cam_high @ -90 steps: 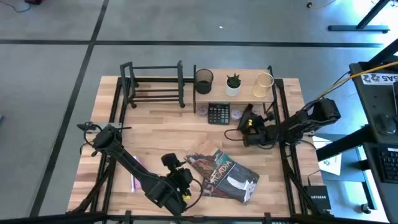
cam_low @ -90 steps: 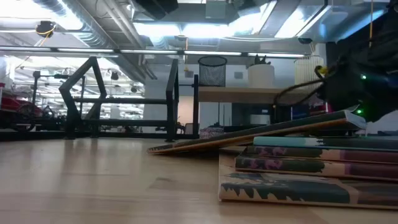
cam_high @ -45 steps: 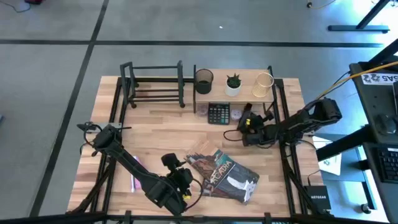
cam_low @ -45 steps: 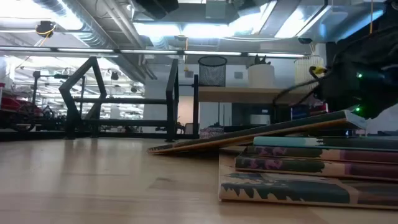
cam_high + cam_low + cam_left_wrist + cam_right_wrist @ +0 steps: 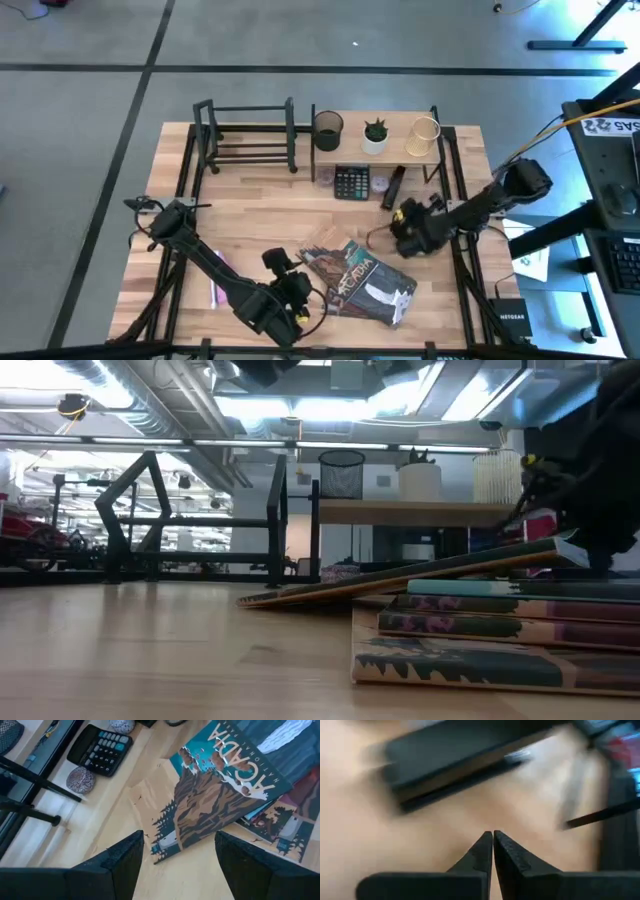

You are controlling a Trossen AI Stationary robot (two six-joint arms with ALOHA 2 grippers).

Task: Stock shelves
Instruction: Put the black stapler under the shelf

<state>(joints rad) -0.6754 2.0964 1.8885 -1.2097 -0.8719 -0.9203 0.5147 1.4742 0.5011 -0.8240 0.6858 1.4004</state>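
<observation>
Left gripper [image 5: 297, 290] hung over near table edge beside book pile [image 5: 362, 282], fingers spread wide, holding nothing.

Black book rack [image 5: 247, 135] at far left stood bare, wide room before it; wood shelf [image 5: 372, 150] carried cup, plant, wire basket, with calculator [image 5: 351, 182] under it.

Right gripper [image 5: 408, 232] had pulled back from shelf, jaws pressed together, empty. Dark flat item [image 5: 393, 187] left lying by shelf, so that placement looked done. Books remained to stock.

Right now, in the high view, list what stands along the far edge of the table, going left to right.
Black metal-bar book rack → black mesh pen cup → small green plant in a white pot → pale wire cup. The last three stand on the light-wood board shelf.
</observation>
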